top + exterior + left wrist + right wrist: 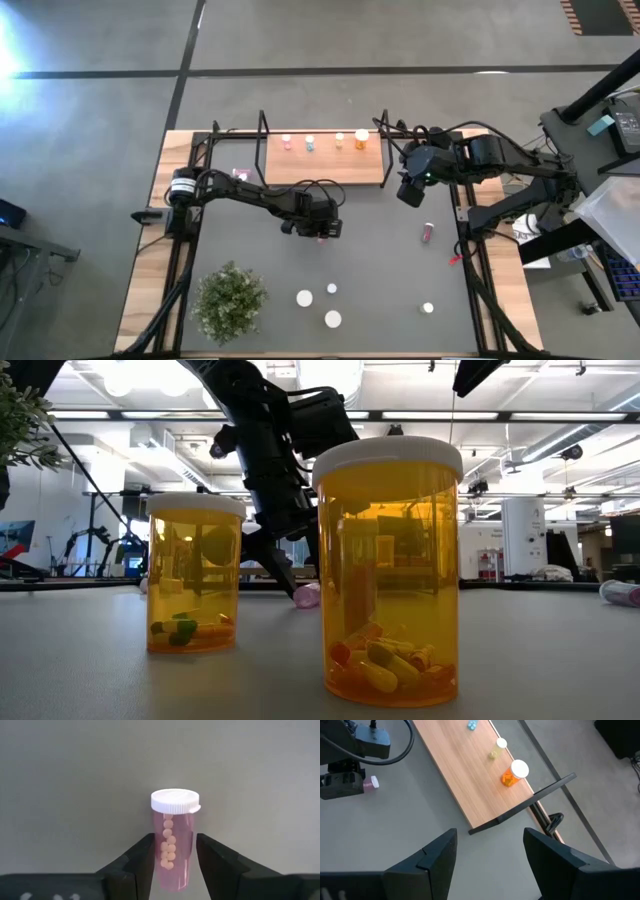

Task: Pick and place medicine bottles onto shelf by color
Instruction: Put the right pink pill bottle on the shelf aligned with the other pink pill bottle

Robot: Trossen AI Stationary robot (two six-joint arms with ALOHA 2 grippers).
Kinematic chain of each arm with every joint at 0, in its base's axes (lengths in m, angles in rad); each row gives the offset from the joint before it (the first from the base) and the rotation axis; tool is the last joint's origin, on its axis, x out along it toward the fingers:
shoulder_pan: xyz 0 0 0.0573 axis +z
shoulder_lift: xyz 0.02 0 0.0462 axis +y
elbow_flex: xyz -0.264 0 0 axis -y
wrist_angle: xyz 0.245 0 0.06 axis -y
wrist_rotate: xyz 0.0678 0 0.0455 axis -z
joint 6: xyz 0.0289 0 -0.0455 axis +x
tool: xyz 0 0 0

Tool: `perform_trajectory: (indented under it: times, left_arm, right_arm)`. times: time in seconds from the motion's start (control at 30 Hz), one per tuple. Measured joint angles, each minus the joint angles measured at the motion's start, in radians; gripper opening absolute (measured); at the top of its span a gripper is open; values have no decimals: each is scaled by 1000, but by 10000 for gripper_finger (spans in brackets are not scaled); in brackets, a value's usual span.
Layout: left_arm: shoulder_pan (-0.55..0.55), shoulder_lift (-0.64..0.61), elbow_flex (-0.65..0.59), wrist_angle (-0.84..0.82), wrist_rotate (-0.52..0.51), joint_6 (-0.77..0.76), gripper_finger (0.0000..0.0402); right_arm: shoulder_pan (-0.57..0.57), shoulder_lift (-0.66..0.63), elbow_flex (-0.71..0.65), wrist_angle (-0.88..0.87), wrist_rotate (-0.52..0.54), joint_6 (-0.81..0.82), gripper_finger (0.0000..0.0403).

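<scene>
**Gripping a pink bottle at mid-table**

Straddling a pink bottle (172, 847), my left gripper (172, 865) has its two dark fingers pressed against the clear pink body, one on each side, below the white ribbed cap; a string of small round pills shows through the plastic. I can read no label or writing on it, nor on any other bottle. The bottle lies on its side on the smooth dark grey table mat (380, 250), near the middle of the table.

My right gripper (490, 860) hangs with fingers apart and nothing between them, above the mat just off the right end of the shelf (325, 160). That shelf is a light wooden board with black wire frames at its ends; four small bottles stand in a row on it, the orange one (512, 774) nearest the right end.

Closer to the front edge stand white-capped amber bottles (390, 570), capsules heaped at the bottom. Another pink bottle (428, 232) lies on the mat's right side. A bushy green plant (230, 300) sits at the front left. Beyond is a grey concrete floor and a hall with ceiling lights.
</scene>
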Motion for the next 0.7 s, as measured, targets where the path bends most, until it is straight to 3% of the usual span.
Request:
perform_trajectory:
  times: [0.23, 0.47, 0.7]
  left_arm:
    - [-1, -1, -4, -5, -3, -20, 91]
    - [-1, -3, -3, -6, -12, -5, 84]
    - [0, -22, 41, -5, -164, 90, 83]
  right_arm:
    - [0, 0, 0, 0, 0, 0, 219]
    - [0, 0, 0, 0, 0, 0, 219]
    - [0, 0, 0, 0, 0, 0, 219]
